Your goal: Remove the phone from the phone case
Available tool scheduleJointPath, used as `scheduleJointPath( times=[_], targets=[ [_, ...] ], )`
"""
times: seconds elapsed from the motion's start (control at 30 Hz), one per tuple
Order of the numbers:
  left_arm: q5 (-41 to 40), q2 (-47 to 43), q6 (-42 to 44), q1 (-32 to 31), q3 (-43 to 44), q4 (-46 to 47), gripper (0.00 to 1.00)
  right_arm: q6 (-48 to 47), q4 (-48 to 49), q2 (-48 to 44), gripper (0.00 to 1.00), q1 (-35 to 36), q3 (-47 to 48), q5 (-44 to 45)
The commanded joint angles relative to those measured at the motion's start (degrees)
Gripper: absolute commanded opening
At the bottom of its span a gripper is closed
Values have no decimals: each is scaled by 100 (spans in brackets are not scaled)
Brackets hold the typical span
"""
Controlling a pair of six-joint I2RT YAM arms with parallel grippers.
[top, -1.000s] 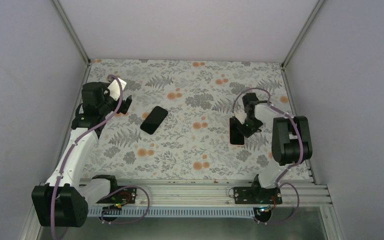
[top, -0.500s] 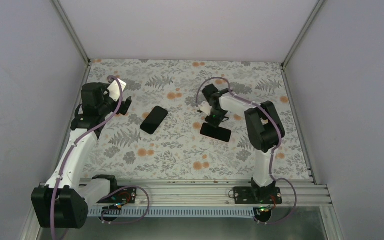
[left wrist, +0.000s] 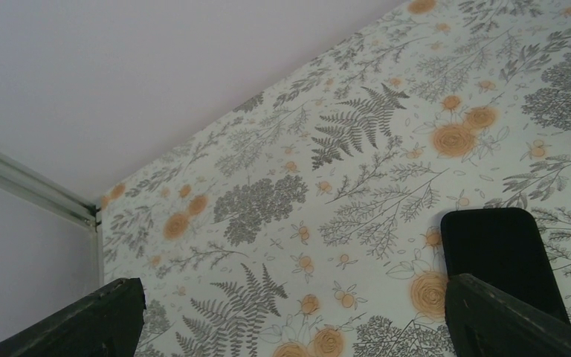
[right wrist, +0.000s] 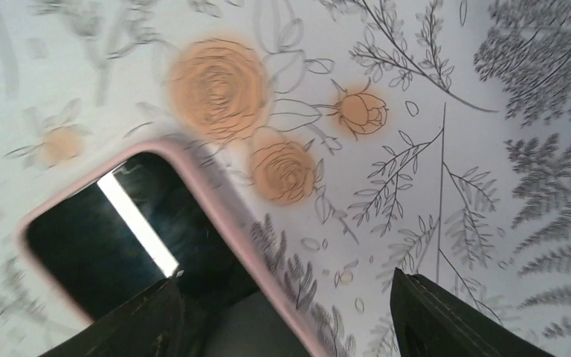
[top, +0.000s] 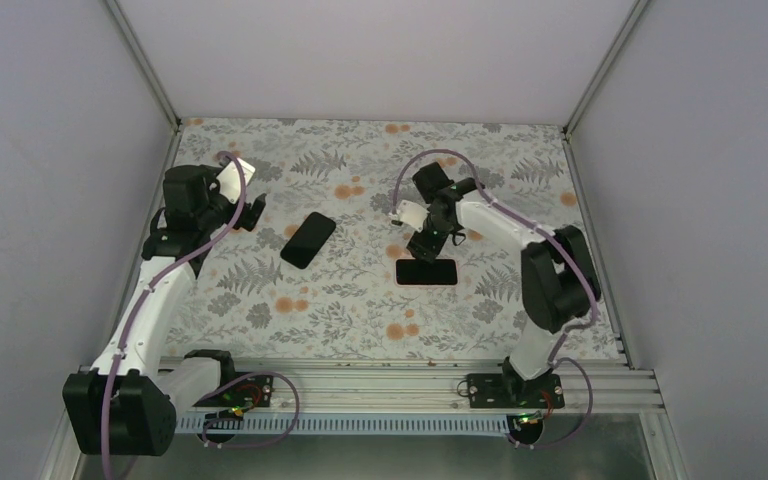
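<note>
The phone case lies flat on the floral tabletop near the middle. Its pink rim frames a dark glossy face that reflects a strip of light, which looks like the phone's screen. My right gripper hovers just behind it, open. In the right wrist view that gripper straddles the case's long edge, one finger over the dark face and the other over the table. My left gripper is open and holds nothing.
A second black, phone-shaped slab lies left of centre, just right of my left gripper; in the left wrist view the slab lies beside the right finger. Grey walls enclose the table on three sides.
My right arm swung from the right side to the middle, carrying the pink-rimmed case. The case now lies flat and the right jaws have opened off it. The left arm has not moved.
</note>
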Motion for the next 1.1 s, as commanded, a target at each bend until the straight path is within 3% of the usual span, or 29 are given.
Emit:
scheduleJointPath(
  times=[0.0, 0.13, 0.23, 0.67, 1.07],
  targets=[
    [291, 53, -81, 37, -16, 141, 100, -953, -533, -589, 72, 14, -239, -539],
    [329, 55, -54, 33, -66, 184, 100, -1692, -872, -913, 72, -6, -622, -925],
    [316, 55, -37, 34, -90, 224, 100, -2204, -740, -1083, 81, 18, -1014, -967],
    [378, 64, -8, 33, -45, 143, 100, -2114, 346, -865, 86, 77, -1367, -532],
    [419, 30, 33, 34, -89, 142, 100, -2846, 795, -1065, 87, 120, -1719, -340]
  ],
)
